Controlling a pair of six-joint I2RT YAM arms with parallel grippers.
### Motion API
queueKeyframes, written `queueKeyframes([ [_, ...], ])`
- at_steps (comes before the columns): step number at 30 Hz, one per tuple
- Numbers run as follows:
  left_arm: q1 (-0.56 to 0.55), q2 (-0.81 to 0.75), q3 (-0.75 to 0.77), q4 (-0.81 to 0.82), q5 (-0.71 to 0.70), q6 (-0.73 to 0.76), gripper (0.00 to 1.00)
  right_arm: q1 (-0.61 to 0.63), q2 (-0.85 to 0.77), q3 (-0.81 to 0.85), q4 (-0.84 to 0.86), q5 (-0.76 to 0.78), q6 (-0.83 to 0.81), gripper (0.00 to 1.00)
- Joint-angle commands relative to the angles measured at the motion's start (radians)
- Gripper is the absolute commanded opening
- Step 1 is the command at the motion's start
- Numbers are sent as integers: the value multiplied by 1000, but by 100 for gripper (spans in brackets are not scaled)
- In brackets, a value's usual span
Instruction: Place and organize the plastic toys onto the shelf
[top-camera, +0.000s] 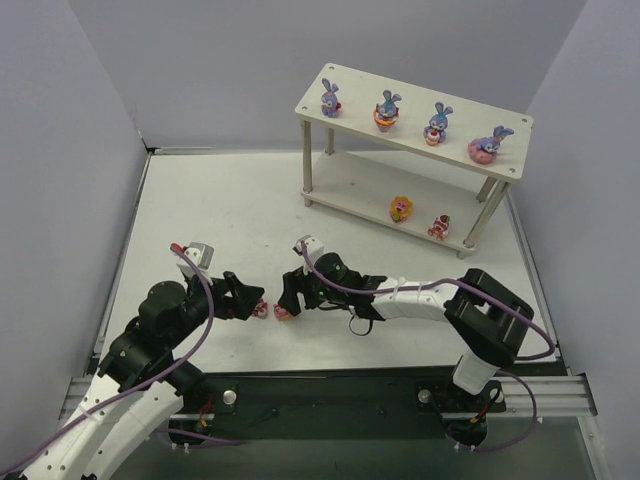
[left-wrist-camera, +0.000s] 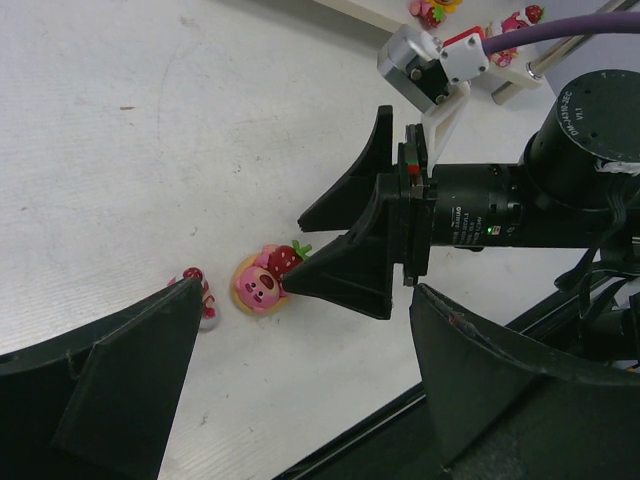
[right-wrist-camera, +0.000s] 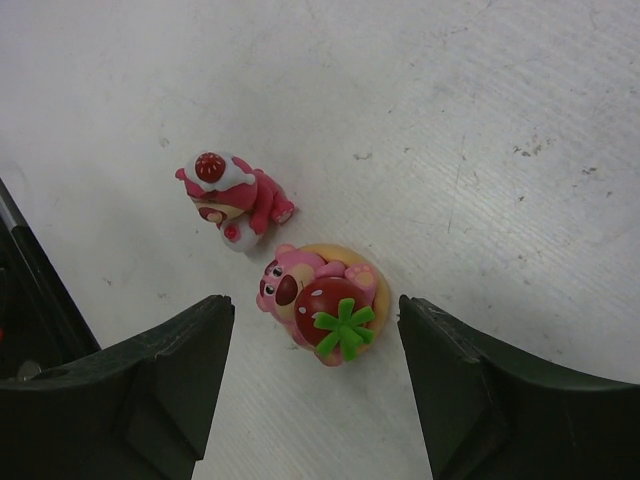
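The left claw (top-camera: 254, 302) is seen at about 7 o'clock on the white surface (top-camera: 210, 200) in the top view, pointed toward 3 o'clock. Its fingers (left-wrist-camera: 110, 390) are spread wide, and nothing is held between them. Just off its tip, a capped bear figurine (right-wrist-camera: 228, 192) rests on the surface. It is small and pink, with a cream cap topped by a strawberry. In the left wrist view it is partly hidden behind one finger, so contact cannot be judged.

Just beside it, at 4 o'clock in the right wrist view, a strawberry bear figurine (right-wrist-camera: 320, 300) is found. This second pink bear is set on a round orange base and carries a red strawberry with green leaves.

The right claw (top-camera: 287, 301) is pointed toward 9 o'clock, facing the left claw. Its fingers (right-wrist-camera: 150, 390) are parted around the strawberry bear figurine, one on either side. A thin strip of surface is visible at each side, so no pinch is shown. In the left wrist view one fingertip overlaps the figurine, and touch cannot be confirmed there.

At 1 o'clock on the surface, well apart from both claws, the pale wooden two-tier shelf (top-camera: 412, 132) is placed. Four purple bunny figurines (top-camera: 330, 98) are spaced in a row along its top board. On the lower board, toward its right half, an orange flower figurine (top-camera: 401, 209) and a pink-red figurine (top-camera: 438, 226) are set near each other.
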Motion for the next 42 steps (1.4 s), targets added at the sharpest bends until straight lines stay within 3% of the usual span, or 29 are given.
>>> queueKeyframes([
  [1, -4, -9, 15, 15, -11, -3, 95, 21, 29, 39, -3, -3, 13, 66],
  [8, -4, -7, 18, 10, -13, -3, 95, 27, 61, 79, -55, 31, 18, 49],
  [10, -4, -9, 17, 12, -14, -2, 95, 27, 63, 85, -63, 51, 19, 40],
  [11, -4, -9, 17, 12, -14, -2, 95, 27, 60, 85, -71, 57, 21, 35],
  [12, -4, -9, 18, 10, -14, -2, 95, 27, 58, 86, -75, 65, 25, 20],
  [15, -4, -7, 17, 14, -14, -2, 95, 27, 38, 83, -97, 126, 35, 0],
  [24, -4, -18, 12, 15, -11, -8, 95, -44, -52, 148, -224, 424, 71, 0],
  [34, -4, -24, 9, 12, -11, -11, 95, -357, -13, 375, -259, 387, -19, 0],
  [42, -4, -12, 5, 23, -6, -14, 95, -457, 60, 444, -232, 368, -31, 0],
])
